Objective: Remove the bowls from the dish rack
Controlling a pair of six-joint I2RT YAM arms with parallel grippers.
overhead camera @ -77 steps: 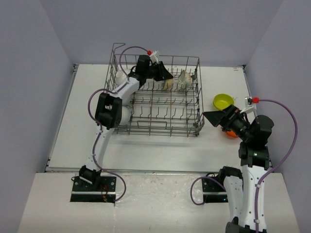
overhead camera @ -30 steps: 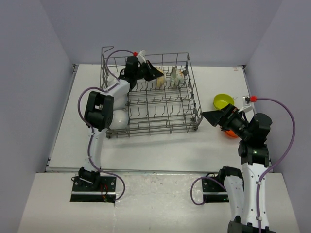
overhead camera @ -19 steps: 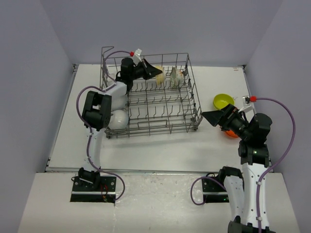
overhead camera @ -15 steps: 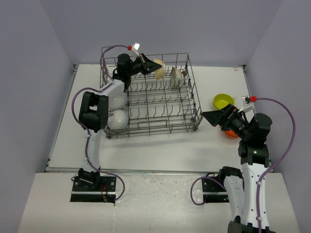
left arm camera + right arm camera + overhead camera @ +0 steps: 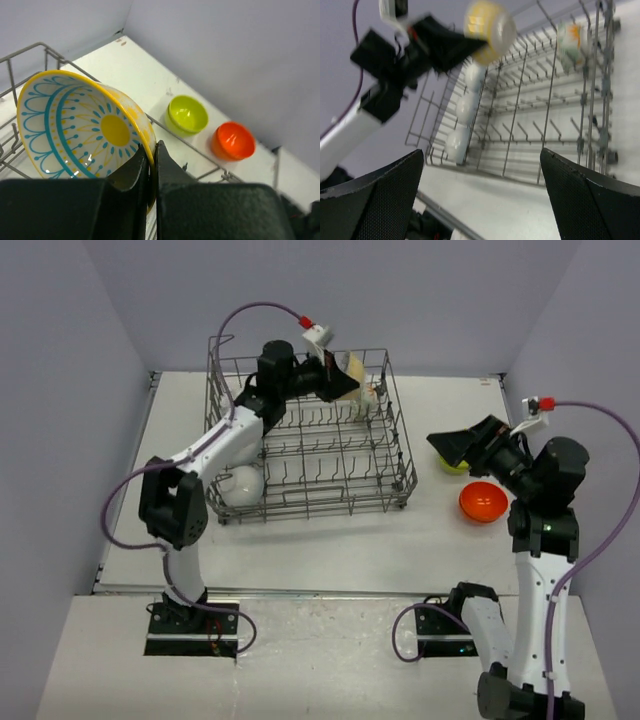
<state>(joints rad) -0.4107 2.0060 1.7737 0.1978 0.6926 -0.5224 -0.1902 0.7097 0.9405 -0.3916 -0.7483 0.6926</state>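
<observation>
My left gripper point(image 5: 343, 380) is shut on the rim of a cream floral bowl point(image 5: 352, 367), which hangs tilted above the back of the grey wire dish rack point(image 5: 400, 455). In the left wrist view the fingers pinch that bowl point(image 5: 85, 125) at its edge. A second floral bowl point(image 5: 372, 393) stands in the rack's back right corner. White bowls point(image 5: 457, 142) stand along the rack's left side. My right gripper point(image 5: 452, 445) is open and empty, raised over a yellow-green bowl point(image 5: 455, 467) that it partly hides. An orange bowl point(image 5: 483, 502) sits on the table beside it.
The rack's tall corner loop point(image 5: 222, 345) rises at the back left. Purple-grey walls close in the table point(image 5: 300, 540) on three sides. In the left wrist view the yellow-green bowl point(image 5: 187, 115) and the orange bowl point(image 5: 232, 141) lie right of the rack.
The left gripper has lifted the floral bowl out of the rack and carried it up and to the right. The right arm has risen and swung back over the yellow-green bowl.
</observation>
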